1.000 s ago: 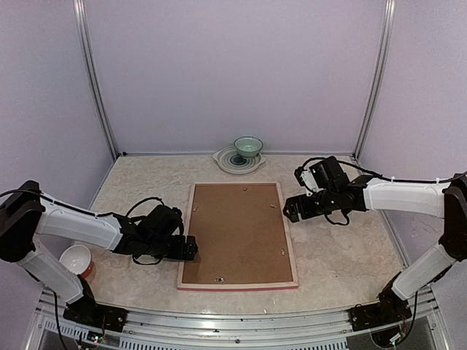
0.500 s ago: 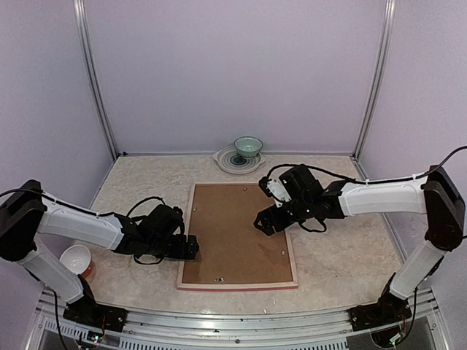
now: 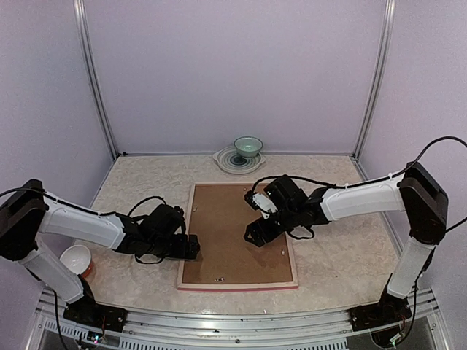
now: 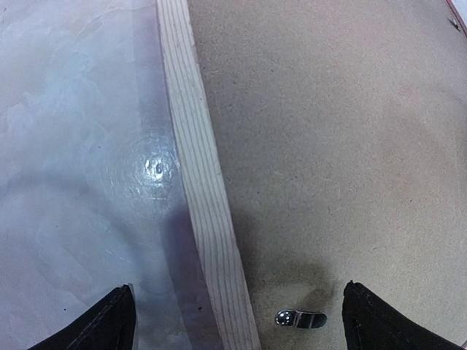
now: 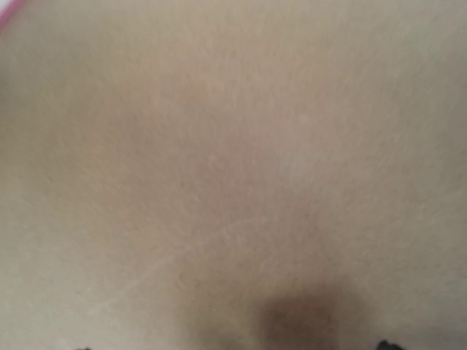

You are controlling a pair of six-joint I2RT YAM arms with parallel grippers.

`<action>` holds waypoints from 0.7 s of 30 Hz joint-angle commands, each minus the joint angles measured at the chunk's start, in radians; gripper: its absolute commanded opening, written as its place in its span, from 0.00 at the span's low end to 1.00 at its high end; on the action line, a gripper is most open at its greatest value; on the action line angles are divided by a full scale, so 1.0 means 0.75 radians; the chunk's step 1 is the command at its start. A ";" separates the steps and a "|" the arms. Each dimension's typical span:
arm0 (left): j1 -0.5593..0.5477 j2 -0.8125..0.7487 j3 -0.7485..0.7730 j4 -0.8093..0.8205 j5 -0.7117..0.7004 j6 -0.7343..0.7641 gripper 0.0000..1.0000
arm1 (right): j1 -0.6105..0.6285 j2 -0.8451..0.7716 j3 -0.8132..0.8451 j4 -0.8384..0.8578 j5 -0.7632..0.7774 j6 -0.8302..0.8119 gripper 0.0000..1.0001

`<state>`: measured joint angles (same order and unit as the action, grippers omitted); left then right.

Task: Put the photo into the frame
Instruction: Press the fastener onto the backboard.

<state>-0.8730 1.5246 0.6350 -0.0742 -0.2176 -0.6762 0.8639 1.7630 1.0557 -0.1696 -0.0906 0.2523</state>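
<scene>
Face down at centre of marbled surface (image 3: 328, 255): thin-railed rectangular picture frame (image 3: 237, 285), pale wood back up, brown hardboard backing (image 3: 226, 219) set inside. Left claw (image 3: 191, 248) released, jaws astride left rail, near small metal clip (image 4: 300, 319). Right claw (image 3: 252, 235) low over backing, spread, grasping nothing.

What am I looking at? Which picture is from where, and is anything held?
Two robot arms are bolted at the table's near edge. The wide picture comes from a fixed camera above and behind them; the close-ups come from a camera on each wrist. On it lies the frame, pale wooden back up, a brown backing board in it. The left arm's fingers are spread either side of its left rail, near a metal clip. The right arm's fingers hang open over the board; that close-up is blurred. Nothing is held, and no photo shows. A bowl on a plate stands at the back.
</scene>
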 commanded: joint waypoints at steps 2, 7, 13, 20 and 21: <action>-0.014 0.038 0.033 0.010 0.028 -0.004 0.97 | 0.016 0.060 0.020 0.018 -0.017 -0.011 0.84; -0.019 0.045 0.030 0.015 0.036 -0.012 0.97 | 0.024 0.096 0.016 -0.012 0.004 -0.018 0.83; -0.030 0.075 0.019 0.023 0.047 -0.024 0.97 | 0.043 0.128 0.006 -0.048 0.031 -0.040 0.83; -0.041 0.086 0.018 0.031 0.043 -0.034 0.97 | 0.069 0.162 0.017 -0.105 0.090 -0.089 0.82; -0.042 0.081 0.019 0.034 0.042 -0.034 0.97 | 0.069 0.167 0.026 -0.113 0.096 -0.089 0.82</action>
<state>-0.8928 1.5562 0.6464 -0.0292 -0.2256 -0.6769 0.8970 1.8381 1.0580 -0.1776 -0.0349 0.2020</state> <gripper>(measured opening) 0.969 0.826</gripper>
